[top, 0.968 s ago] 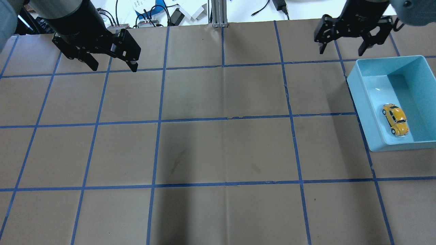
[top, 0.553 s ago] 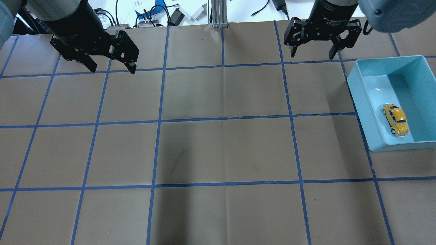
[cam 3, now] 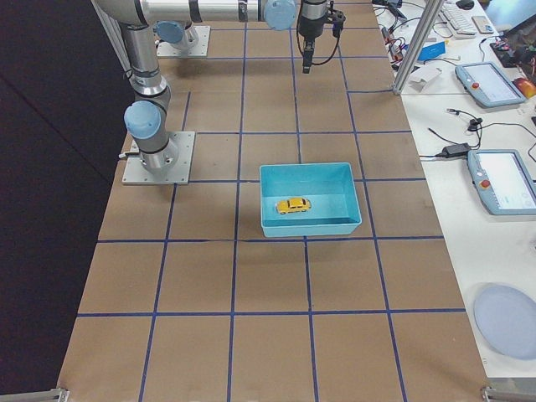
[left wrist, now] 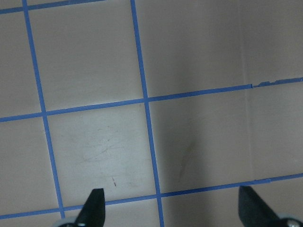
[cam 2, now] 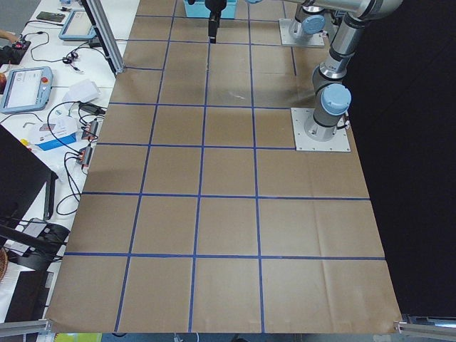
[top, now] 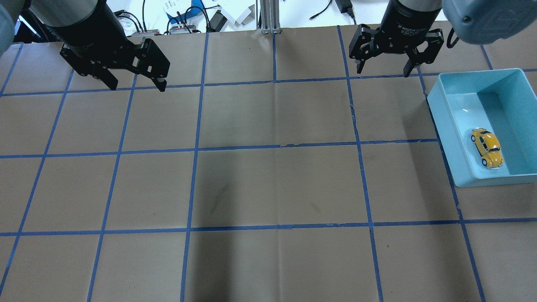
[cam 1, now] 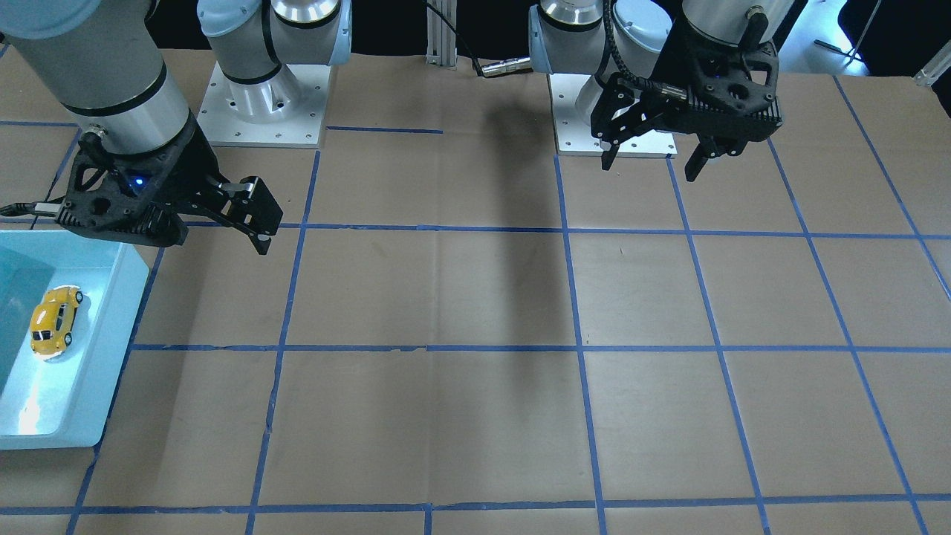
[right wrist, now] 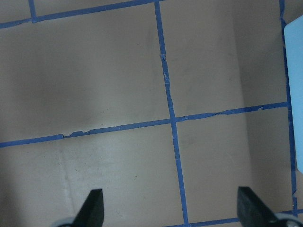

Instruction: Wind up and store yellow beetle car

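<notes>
The left tool [top: 137, 84] hangs high over the worktop [top: 272, 188] at the left of the overhead view. Its fingers are spread wide and there is nothing between them. Its wrist camera looks straight down past the two black fingertips [left wrist: 94, 208] onto bare brown paper crossed by blue tape lines [left wrist: 147, 118]. In the front view the same tool [cam 1: 651, 165] shows at the right, released and empty.

The middle of the worktop is brown paper under a blue tape grid, with a soft dark shadow [top: 235, 193] across it.

Further right, the right tool [top: 382, 71] also hangs above the worktop, just left of the bin's [top: 444, 126] far corner and not touching it. Its fingers are released, with an empty gap between them. Its wrist camera shows both fingertips [right wrist: 94, 208] over the paper and a sliver of the bin's pale rim at the right edge.

At the right edge sits the light blue bin, open at the top. The car [top: 486, 147] stands on its wheels on the bin floor, lengthwise along the bin, toward the end nearer the robot's bases. It is well apart from both tools. The right side view shows the car [cam 3: 293, 205] alone in the bin.
</notes>
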Available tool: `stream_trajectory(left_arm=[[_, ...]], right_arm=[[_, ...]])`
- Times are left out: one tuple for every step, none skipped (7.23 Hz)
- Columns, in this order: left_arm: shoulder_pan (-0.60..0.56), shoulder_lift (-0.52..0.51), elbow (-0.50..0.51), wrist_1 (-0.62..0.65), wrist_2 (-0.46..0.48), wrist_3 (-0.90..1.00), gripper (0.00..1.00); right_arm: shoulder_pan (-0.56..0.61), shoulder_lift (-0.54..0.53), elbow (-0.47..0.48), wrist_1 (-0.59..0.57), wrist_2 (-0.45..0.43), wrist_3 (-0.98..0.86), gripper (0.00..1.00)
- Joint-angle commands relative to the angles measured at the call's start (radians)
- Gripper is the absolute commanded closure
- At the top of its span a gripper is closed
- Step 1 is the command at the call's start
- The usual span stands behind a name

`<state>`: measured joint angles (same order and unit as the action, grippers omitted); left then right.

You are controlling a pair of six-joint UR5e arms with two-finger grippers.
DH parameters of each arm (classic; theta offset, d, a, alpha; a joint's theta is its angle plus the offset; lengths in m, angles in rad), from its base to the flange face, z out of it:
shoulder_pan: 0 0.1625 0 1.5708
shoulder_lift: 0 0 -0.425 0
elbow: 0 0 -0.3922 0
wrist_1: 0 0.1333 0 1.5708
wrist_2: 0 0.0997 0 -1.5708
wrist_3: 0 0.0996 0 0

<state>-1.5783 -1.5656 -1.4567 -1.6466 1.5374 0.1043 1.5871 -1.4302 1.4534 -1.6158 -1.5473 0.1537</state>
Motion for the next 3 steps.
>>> stream_trajectory(left_arm=[[0.001, 0.001, -0.001, -0.002, 0.001, 0.002, 0.00], [0.001, 0.001, 0.001, 0.001, 0.000, 0.002, 0.00], [0.003, 0.004, -0.001, -0.004, -0.002, 0.002, 0.00]], right_arm=[[-0.002, -0.001, 0.015, -0.004, 0.001, 0.001, 0.00], [-0.002, -0.001, 0.015, -0.004, 0.001, 0.000, 0.00], [-0.002, -0.001, 0.015, -0.004, 0.000, 0.000, 0.00]])
